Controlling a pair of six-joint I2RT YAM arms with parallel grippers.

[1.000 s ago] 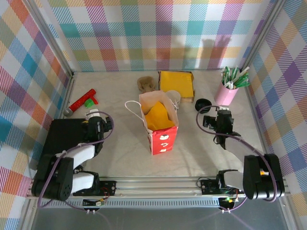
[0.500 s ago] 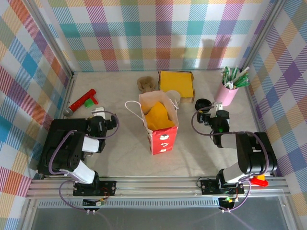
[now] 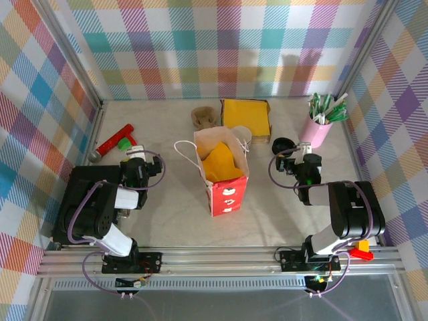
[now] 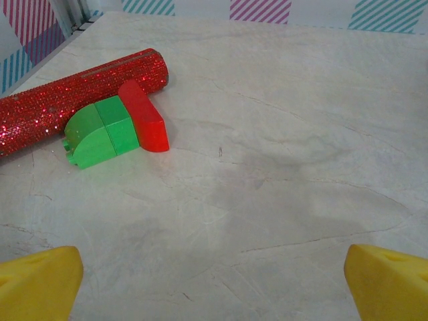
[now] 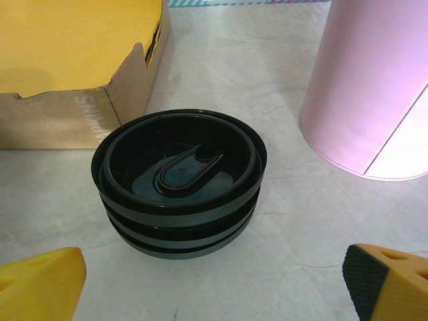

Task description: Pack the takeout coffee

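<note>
Left hand (image 3: 136, 154) and right hand (image 3: 303, 149) both gape wide, empty, flanking the paper bag (image 3: 227, 194) about equally; takeout coffee in view, just behind that bag beside the yellow-topped box

Rear overhead; wrist close-ups at table (image 3: 180, 207)

Premises: a robotics test cell, not a home or a shop. Evidence: a left arm (image 3: 100, 214) and a right arm (image 3: 348, 214) are bolted to an aluminium rail (image 3: 221, 256) at the near edge of a marble-patterned tabletop (image 3: 174, 214). Multicoloured checked panels (image 3: 200, 47), set in a metal frame post (image 3: 70, 52) structure, enclose three sides.
</note>
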